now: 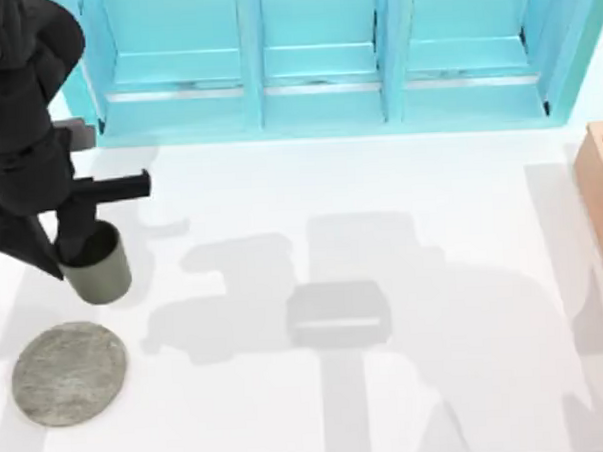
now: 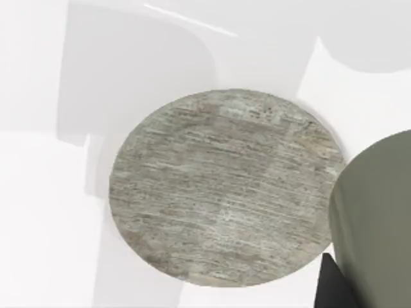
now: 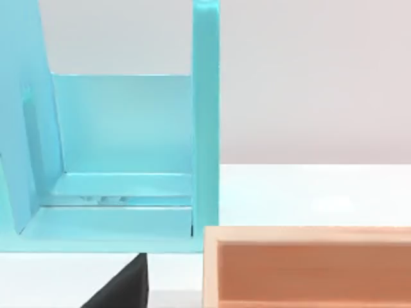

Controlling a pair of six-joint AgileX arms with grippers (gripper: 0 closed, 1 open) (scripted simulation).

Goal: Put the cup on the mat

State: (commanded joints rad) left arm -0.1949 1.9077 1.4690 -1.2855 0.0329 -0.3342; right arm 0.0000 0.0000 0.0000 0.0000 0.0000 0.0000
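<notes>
The cup (image 1: 97, 268) is gripped between the jaws of the left gripper (image 1: 70, 251) near the table's left edge; the mat (image 1: 69, 373) lies apart, toward the front-left corner.

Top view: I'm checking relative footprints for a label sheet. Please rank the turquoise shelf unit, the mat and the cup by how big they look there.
Largest to smallest in the top view:
1. turquoise shelf unit, spanning most of the table's far edge
2. mat
3. cup, clearly narrower than the mat, though the left gripper partly covers it

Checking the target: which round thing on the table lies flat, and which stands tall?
The mat lies flat, a mottled grey disc; the cup stands upright, olive-grey, at the left gripper.
</notes>
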